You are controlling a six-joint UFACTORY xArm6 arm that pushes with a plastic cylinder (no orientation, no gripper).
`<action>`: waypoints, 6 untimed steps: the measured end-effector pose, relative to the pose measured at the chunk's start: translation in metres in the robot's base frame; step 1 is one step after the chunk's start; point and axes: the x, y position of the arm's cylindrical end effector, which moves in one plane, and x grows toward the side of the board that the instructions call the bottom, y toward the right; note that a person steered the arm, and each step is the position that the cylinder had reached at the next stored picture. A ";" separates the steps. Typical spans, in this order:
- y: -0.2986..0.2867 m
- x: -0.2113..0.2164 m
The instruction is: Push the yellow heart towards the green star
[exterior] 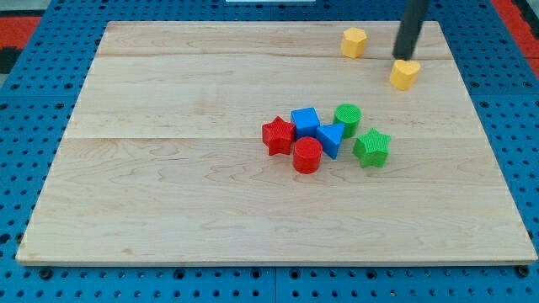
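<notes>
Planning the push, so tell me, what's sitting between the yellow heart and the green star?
Nothing: in the camera view, only bare wood lies between the yellow heart and the green star. My tip touches the heart's top edge.

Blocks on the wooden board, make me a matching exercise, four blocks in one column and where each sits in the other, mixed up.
Column one:
1. yellow heart
2. yellow hexagon
3. green star
4. red star

Column two:
A. the view's left end of the cluster
B. right below my tip
C. near the view's top, left of the rod
D. the view's right end of the cluster

Pairs: 1-B, 2-C, 3-D, 4-A
</notes>
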 end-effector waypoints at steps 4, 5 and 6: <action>-0.055 0.024; -0.056 0.052; -0.056 0.079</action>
